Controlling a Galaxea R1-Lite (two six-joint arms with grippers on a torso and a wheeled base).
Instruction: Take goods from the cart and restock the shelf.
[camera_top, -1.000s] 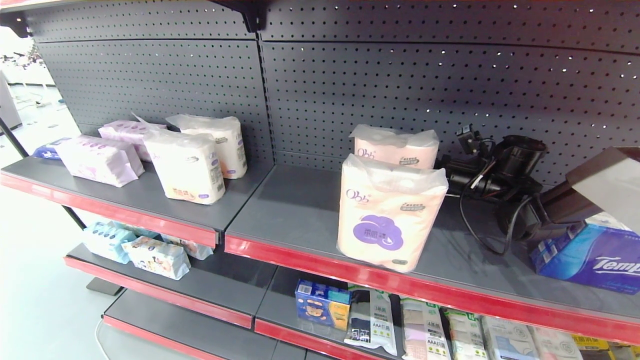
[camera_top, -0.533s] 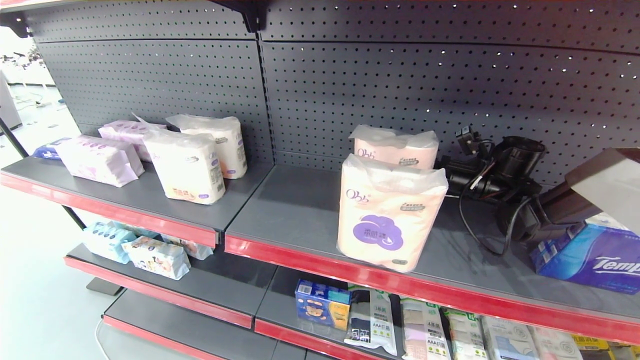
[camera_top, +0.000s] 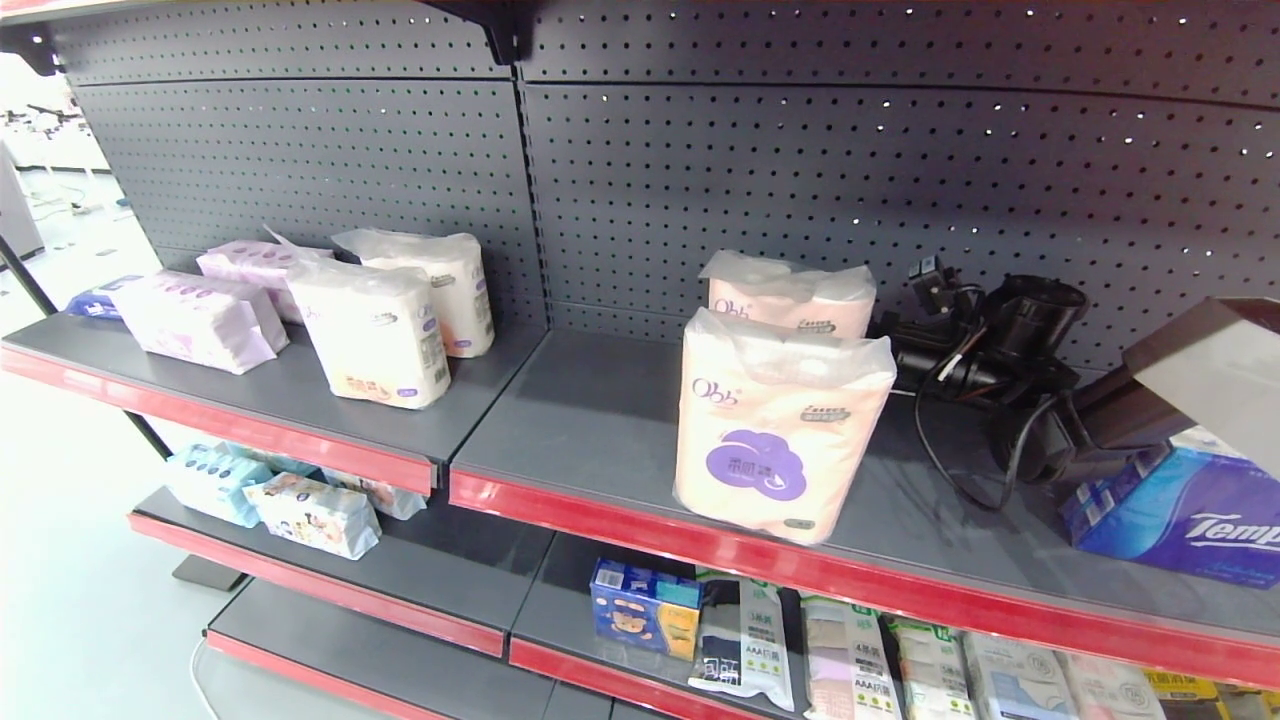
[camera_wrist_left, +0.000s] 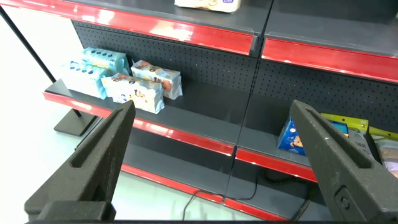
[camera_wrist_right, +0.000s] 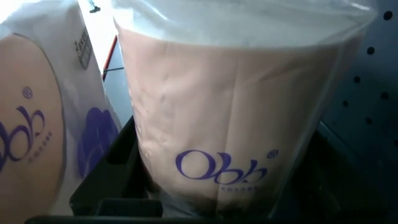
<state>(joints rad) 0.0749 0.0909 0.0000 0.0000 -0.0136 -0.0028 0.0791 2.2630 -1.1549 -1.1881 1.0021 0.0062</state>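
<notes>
Standing upright, long axis vertical, rear tissue pack (camera_top: 790, 290) is clamped by right end effector (camera_wrist_right: 217, 193); left end effector (camera_wrist_left: 211, 130) apart.

The right arm (camera_top: 1090, 420) is extending in from the right end of the upper shelf (camera_top: 600, 420), lying low over its board and angling toward the back panel. Its black wrist (camera_top: 1010, 330) is sitting near that panel, with a cable looping down beneath it. The right gripper (camera_wrist_right: 217, 193) is pressing against the rear pink tissue pack (camera_top: 790, 295), its dark fingers (camera_wrist_right: 109, 180) flanking the pack's sides and clasping it. The left gripper (camera_wrist_left: 212, 112) is hanging in front of the lower shelves, and its two dark fingers (camera_wrist_left: 93, 162) are standing wide apart with nothing between them.
</notes>
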